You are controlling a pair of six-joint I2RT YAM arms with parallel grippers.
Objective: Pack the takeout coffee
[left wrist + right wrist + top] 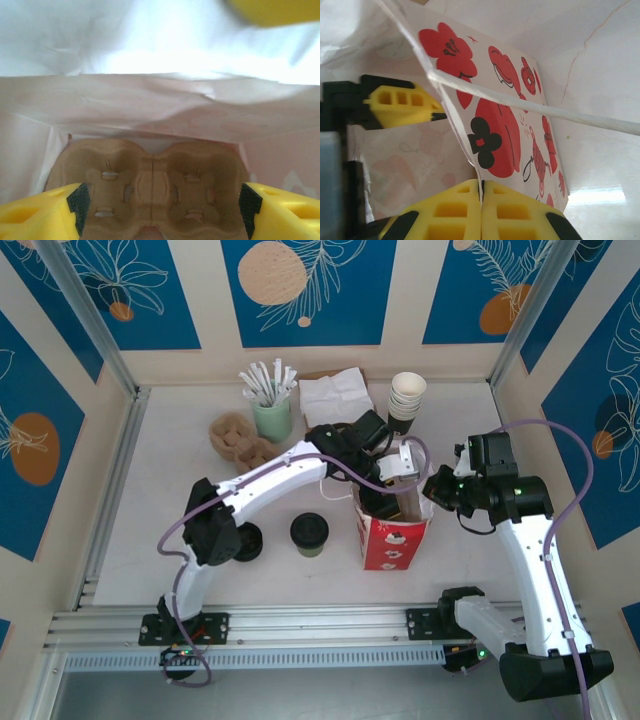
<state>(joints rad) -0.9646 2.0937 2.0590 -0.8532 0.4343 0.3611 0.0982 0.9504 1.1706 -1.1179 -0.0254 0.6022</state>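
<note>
Top external view puts the coffee cup (309, 533) upright on the table (160, 490), lid on, near the bag (395, 540) and not yet packed. We see the left gripper (160, 202) down inside the bag, fingers spread wide with nothing between them, above a cardboard cup carrier (150, 175) on the bag's floor. The right gripper (481, 200) is clenched on the bag's rim. We judge the carrier placed; next the left arm must lift clear, then take the cup by its sides.

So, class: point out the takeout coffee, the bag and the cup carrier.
takeout coffee (309, 529): top view, black lid.
bag (395, 544): top view, printed front wall.
cup carrier (151, 186): left wrist view, centre ridge.
</note>
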